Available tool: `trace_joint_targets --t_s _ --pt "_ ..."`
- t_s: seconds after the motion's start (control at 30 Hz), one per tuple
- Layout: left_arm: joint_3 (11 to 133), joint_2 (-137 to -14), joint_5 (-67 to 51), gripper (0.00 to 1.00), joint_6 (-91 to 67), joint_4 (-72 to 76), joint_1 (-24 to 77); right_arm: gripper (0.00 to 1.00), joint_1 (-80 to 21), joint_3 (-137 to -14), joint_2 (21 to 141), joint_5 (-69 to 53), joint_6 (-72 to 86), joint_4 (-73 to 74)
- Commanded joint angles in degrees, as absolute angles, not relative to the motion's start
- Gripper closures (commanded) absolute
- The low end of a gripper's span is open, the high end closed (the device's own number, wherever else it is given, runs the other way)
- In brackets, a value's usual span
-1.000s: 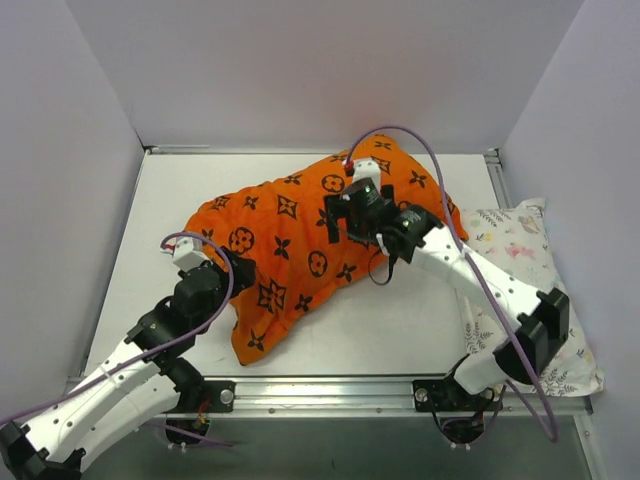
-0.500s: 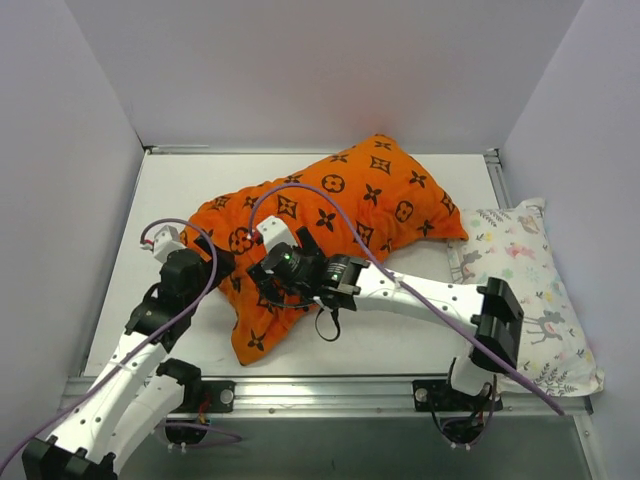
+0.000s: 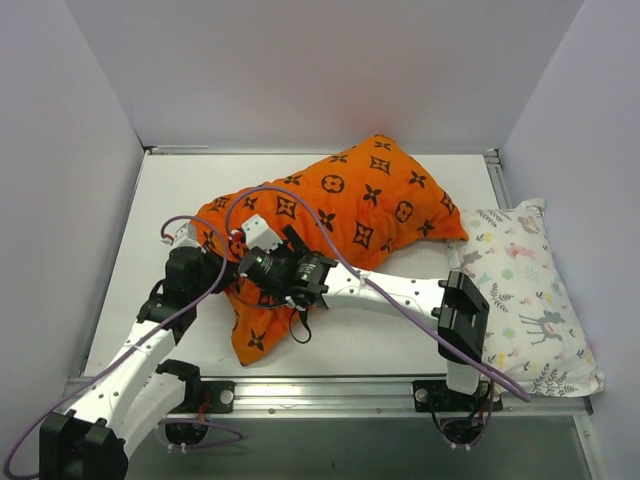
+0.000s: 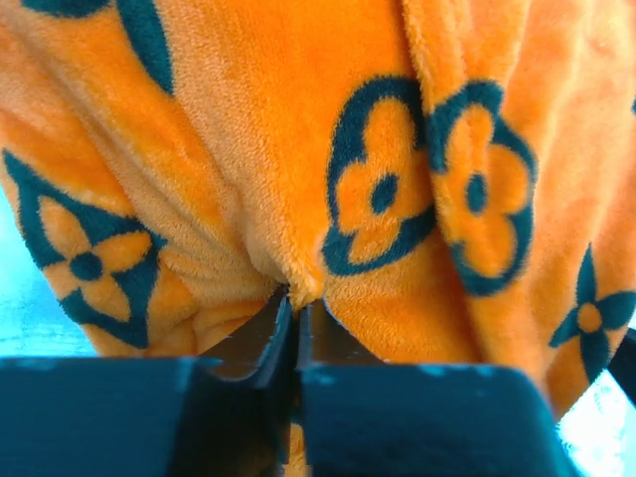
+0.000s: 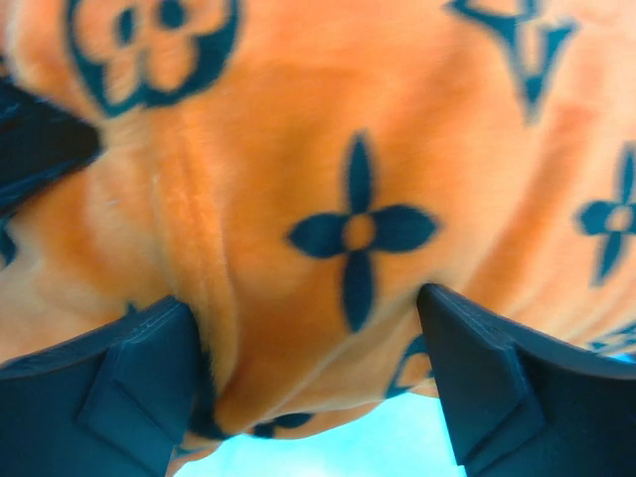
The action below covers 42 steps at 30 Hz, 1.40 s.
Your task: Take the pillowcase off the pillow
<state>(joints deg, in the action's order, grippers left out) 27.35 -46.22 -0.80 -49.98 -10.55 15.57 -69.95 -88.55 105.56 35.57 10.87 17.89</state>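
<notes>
Across the middle of the white table (image 3: 140,200), the orange pillowcase (image 3: 365,200) lies on a slant from the far right to the near left. It is slack at the near-left end, with the pillow wholly covered inside it. At the table's right edge rests an animal-print pillow (image 3: 525,290), just beside the orange corner. Both arms reach to the case's near-left end. The right gripper (image 5: 308,378) is spread wide, orange cloth bulging between its fingers. The left gripper (image 4: 296,308) is clenched on a small pinch of the pillowcase.
</notes>
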Motion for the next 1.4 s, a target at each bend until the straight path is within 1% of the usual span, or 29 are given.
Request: trace_joint_targets --t_s 0.0,0.03,0.07,0.1,0.17,0.2,0.27,0.3,0.37,0.53,0.57,0.6,0.67,0.7,0.73,0.77,0.8,0.87,0.9,0.97,1.0,1.03,1.07,1.1,1.2,1.23,1.27,1.3,1.37 --pt "26.55 -47.90 -4.13 0.95 -49.04 -9.40 14.33 0.26 -67.51 -91.32 103.36 43.86 11.69 19.60" --pt "26.46 -48.25 -4.39 1.00 -49.04 -9.93 14.24 0.35 -66.98 -91.58 103.10 43.94 12.21 20.21" --pt "26.11 -48.34 -4.48 1.00 -48.96 -10.28 13.98 0.45 -66.36 -91.67 102.83 43.86 12.39 20.56" --pt "25.93 -48.17 -4.48 1.00 -48.78 -10.72 13.71 0.60 -65.84 -91.58 102.31 43.60 12.65 20.74" --pt "25.84 -47.64 -4.22 1.00 -48.26 -12.39 13.18 0.72 -63.73 -91.58 101.78 42.98 13.44 21.53" --pt "25.84 -47.20 -4.22 1.00 -47.90 -13.00 12.92 0.83 -63.02 -91.41 101.34 42.63 13.62 21.88" --pt "26.19 -45.88 -3.43 1.00 -47.03 -15.81 11.96 0.91 -60.57 -91.14 101.08 41.57 14.76 22.50" --pt "26.45 -45.36 -3.08 1.00 -46.76 -17.04 11.52 0.97 -59.34 -90.88 100.81 41.31 15.37 22.85" --pt "27.86 -43.77 -2.29 1.00 -45.45 -20.99 9.86 1.00 -55.66 -90.35 100.46 40.09 17.48 24.68" --pt "29.88 -41.75 0.70 1.00 -42.98 -29.43 5.28 1.00 -49.66 -83.86 97.39 34.11 23.55 23.82" --pt "29.36 -41.84 0.53 1.00 -42.80 -29.79 4.58 0.95 -48.96 -83.06 96.77 33.23 24.16 23.47" --pt "29.18 -42.18 0.18 1.00 -42.89 -29.45 4.66 0.90 -47.39 -81.06 94.77 27.92 24.60 22.51" --pt "29.44 -42.97 0.26 1.00 -43.24 -29.53 4.57 0.84 -46.23 -78.41 92.30 22.96 24.61 17.42" --pt "29.53 -43.33 0.52 1.00 -43.33 -29.62 4.40 0.81 -45.88 -77.88 90.98 22.68 24.61 16.79" --pt "29.71 -44.03 0.96 1.00 -43.42 -29.62 4.48 0.81 -45.53 -78.22 90.71 23.02 24.52 16.87" --pt "29.88 -44.21 1.23 1.00 -43.24 -29.62 4.48 0.81 -45.18 -78.57 90.88 22.85 24.35 17.14" --pt "29.97 -44.30 1.32 1.00 -43.16 -29.53 4.40 0.87 -44.83 -78.84 91.31 21.37 24.35 17.23" --pt "29.97 -44.38 1.49 1.00 -42.89 -29.62 4.39 0.94 -44.47 -79.10 92.10 19.52 24.78 17.23" --pt "30.32 -44.12 1.32 1.00 -42.63 -29.62 4.39 1.00 -44.47 -79.01 93.15 18.73 25.05 17.31" --pt "31.37 -43.25 -2.61 1.00 -41.06 -29.10 4.39 1.00 -44.30 -77.10 94.13 13.47 26.19 15.66" --pt "33.03 -42.20 -4.64 1.00 -39.83 -28.22 4.57 1.00 -44.30 -75.69 94.04 9.10 26.54 11.73" --pt "34.61 -41.75 -6.05 0.96 -39.81 -28.21 4.66 1.00 -44.30 -73.93 93.96 7.84 27.41 10.04" --pt "36.11 -41.40 -8.15 0.75 -38.60 -28.39 5.09 1.00 -44.12 -72.26 94.39 6.87 28.64 9.06" --pt "39.43 -40.70 -8.70 0.64 -38.15 -28.82 5.45 1.00 -44.21 -72.07 94.74 6.51 29.00 8.62" --pt "43.49 -40.08 -7.92 0.29 -37.62 -29.18 9.57 1.00 -44.03 -71.20 95.53 4.66 29.97 7.39" --pt "45.59 -40.43 -6.95 0.27 -37.70 -29.18 11.49 1.00 -44.03 -70.84 95.45 4.05 30.14 6.25" --pt "46.66 -41.04 -5.55 0.25 -38.05 -29.18 15.52 1.00 -43.77 -70.23 95.28 2.91 30.58 5.46" --pt "47.63 -42.96 -1.10 0.22 -38.32 -29.09 18.43 1.00 -43.68 -69.27 95.10 2.29 31.28 4.58" --pt "50.34 -45.34 4.19 0.20 -39.02 -29.00 23.70 1.00 -43.33 -68.56 94.83 0.89 32.08 2.56"
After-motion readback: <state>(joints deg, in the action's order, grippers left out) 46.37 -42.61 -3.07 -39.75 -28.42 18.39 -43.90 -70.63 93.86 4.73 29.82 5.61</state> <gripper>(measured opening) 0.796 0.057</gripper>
